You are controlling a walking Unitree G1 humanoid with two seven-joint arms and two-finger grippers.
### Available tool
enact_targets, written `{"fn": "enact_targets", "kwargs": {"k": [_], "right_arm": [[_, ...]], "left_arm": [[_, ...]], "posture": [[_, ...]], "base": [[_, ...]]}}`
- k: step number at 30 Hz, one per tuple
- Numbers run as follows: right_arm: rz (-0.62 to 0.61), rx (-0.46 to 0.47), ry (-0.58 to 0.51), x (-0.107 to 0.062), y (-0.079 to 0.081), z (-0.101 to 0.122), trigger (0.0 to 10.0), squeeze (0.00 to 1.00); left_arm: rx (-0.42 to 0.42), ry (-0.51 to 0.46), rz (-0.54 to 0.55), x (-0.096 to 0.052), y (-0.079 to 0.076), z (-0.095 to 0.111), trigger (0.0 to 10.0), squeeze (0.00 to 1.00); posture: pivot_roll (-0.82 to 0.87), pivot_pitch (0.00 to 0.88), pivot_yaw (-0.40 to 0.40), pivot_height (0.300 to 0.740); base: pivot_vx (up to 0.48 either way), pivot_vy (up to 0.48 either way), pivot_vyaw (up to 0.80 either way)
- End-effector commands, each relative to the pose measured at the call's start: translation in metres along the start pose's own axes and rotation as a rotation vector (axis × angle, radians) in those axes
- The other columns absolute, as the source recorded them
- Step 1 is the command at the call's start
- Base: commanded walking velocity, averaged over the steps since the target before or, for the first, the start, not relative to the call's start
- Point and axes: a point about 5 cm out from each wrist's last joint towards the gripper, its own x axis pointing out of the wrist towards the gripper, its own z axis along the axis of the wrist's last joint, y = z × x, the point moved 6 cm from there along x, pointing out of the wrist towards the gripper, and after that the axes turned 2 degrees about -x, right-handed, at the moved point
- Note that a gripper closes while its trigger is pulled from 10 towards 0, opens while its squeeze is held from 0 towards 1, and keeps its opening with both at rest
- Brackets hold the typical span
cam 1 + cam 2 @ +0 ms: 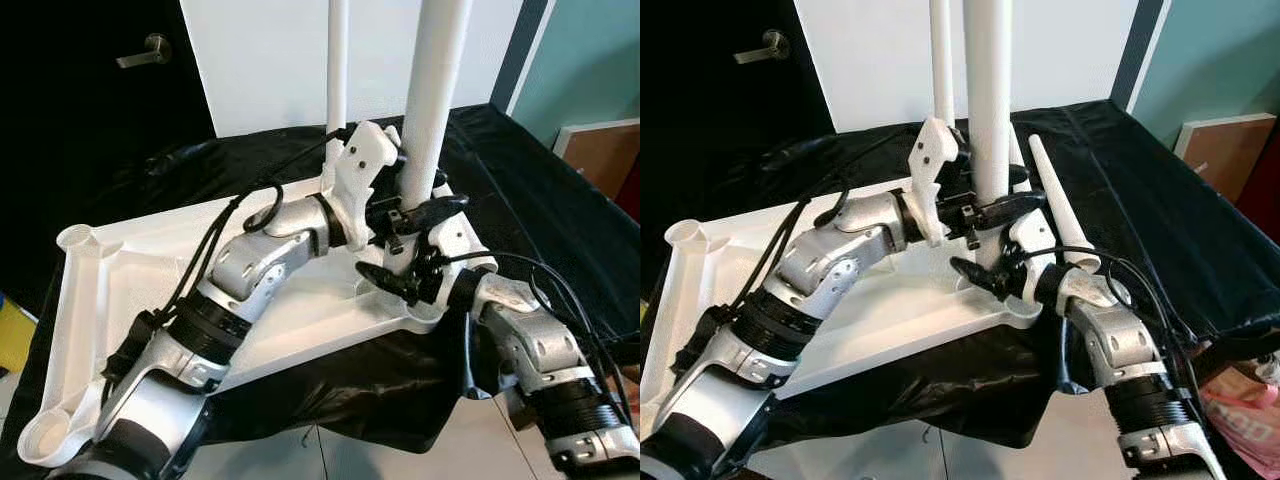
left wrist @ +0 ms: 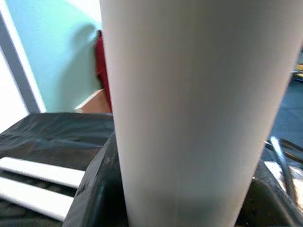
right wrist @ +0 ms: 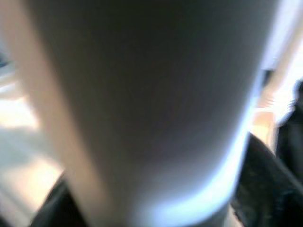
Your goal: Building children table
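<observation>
A white children's tabletop (image 1: 120, 262) lies upside down on a black cloth. At its near right corner a thick white table leg (image 1: 440, 80) stands upright. My left gripper (image 1: 400, 212) reaches in from the left and is shut on this leg low down, one black finger crossing in front of it. Just below, by the corner socket, my right gripper (image 1: 405, 270) comes in from the right and is also closed on the leg (image 3: 151, 94). The leg (image 2: 189, 94) looms close in both wrist views. A second leg (image 1: 337, 60) stands upright at the far corner.
A loose white leg (image 1: 1060, 215) lies on the black cloth (image 1: 1160, 200) right of the tabletop. Empty round sockets (image 1: 45, 435) sit at the tabletop's left corners. A dark door (image 1: 90, 120) stands at the back left, a brown board (image 1: 600, 150) at the right.
</observation>
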Motion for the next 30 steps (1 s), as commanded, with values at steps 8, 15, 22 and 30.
{"fn": "enact_targets", "kwargs": {"k": [8,15,22,30], "right_arm": [[-0.266,-0.028,-0.024,0.016,-0.018,0.013,10.0,0.0],[-0.499,-0.003,-0.015,0.027,-0.021,0.015,10.0,0.0],[-0.579,-0.006,-0.03,0.043,-0.007,0.019,10.0,0.0],[-0.621,-0.078,-0.044,0.049,-0.01,0.03,10.0,0.0]], "left_arm": [[-0.057,-0.038,0.276,0.002,0.035,0.019,10.0,0.0],[-0.088,-0.093,0.491,0.001,0.056,0.024,10.0,0.0],[-0.124,-0.113,0.515,0.011,0.049,0.025,10.0,0.0],[-0.12,-0.114,0.493,0.023,0.036,0.026,10.0,0.0]], "posture": [[-0.17,0.0,0.049,0.74],[-0.17,0.001,0.056,0.74],[-0.16,0.0,0.055,0.74],[-0.13,0.0,0.036,0.74]], "base": [[0.0,0.0,0.0],[0.0,0.0,0.0],[0.0,0.0,0.0],[0.0,0.0,0.0]]}}
